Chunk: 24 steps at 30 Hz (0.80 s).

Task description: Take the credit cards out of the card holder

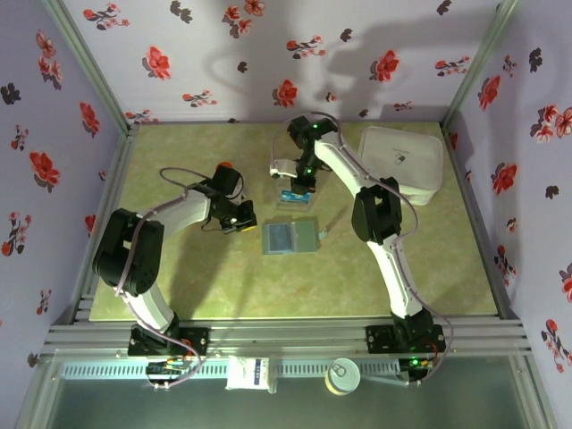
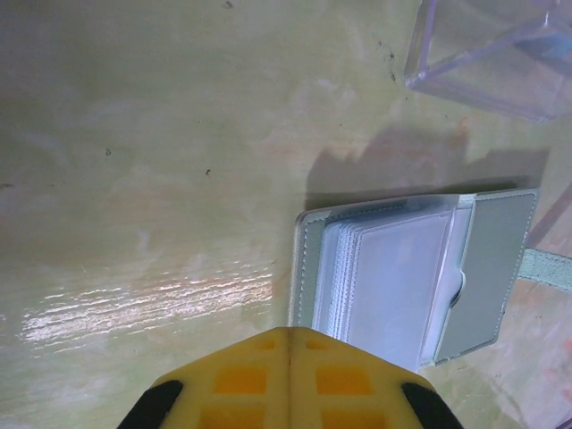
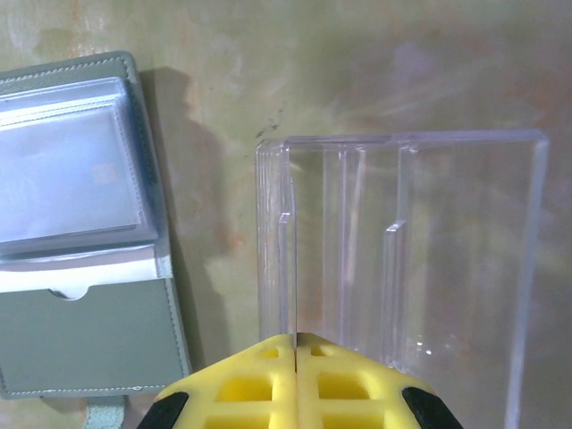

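Green counter [image 1: 179, 286] under floral walls [image 1: 268, 54]: card holder [image 1: 290, 237] lay open mid-counter, clear plastic square [image 1: 295, 198] just beyond. Left jaws sat together, empty; right jaws held the clear plastic by its thin wall. Smart play seemed: part them, pin one flap, slide credit cards out flat.

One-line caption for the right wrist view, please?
Right gripper holding a clear plastic box, with the card holder lying open beside it.
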Available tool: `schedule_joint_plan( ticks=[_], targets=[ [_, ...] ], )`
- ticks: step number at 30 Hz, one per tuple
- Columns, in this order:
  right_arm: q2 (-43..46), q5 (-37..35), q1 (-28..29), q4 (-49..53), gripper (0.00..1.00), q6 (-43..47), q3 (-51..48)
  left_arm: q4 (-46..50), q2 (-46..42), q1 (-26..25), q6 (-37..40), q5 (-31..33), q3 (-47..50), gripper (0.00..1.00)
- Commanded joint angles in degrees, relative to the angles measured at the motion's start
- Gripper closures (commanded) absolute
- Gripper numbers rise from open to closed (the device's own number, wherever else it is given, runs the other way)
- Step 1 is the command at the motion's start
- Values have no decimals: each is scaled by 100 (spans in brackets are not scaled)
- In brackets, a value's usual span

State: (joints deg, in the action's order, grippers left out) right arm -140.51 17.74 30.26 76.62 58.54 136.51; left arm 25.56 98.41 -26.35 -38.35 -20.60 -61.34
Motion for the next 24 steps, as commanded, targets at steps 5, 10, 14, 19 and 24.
schedule_joint_plan(
  ticks=[5, 10, 14, 19, 24],
  targets=[
    [-191, 417, 50, 504, 100, 45, 133, 81, 21, 45, 95, -93, -40, 97],
    [-327, 485, 155, 564, 100, 46, 124, 54, -6, 51, 77, -102, 42, 97],
    [-369, 463, 216, 516, 92, -3, 122, 38, -24, 50, 65, -102, 87, 97],
    [-292, 288, 208, 488, 76, -110, 223, 2, -32, 51, 37, -111, 79, 97],
    [51, 195, 174, 233, 72, -284, 225, -5, -58, 49, 53, -106, 71, 97]
  ],
)
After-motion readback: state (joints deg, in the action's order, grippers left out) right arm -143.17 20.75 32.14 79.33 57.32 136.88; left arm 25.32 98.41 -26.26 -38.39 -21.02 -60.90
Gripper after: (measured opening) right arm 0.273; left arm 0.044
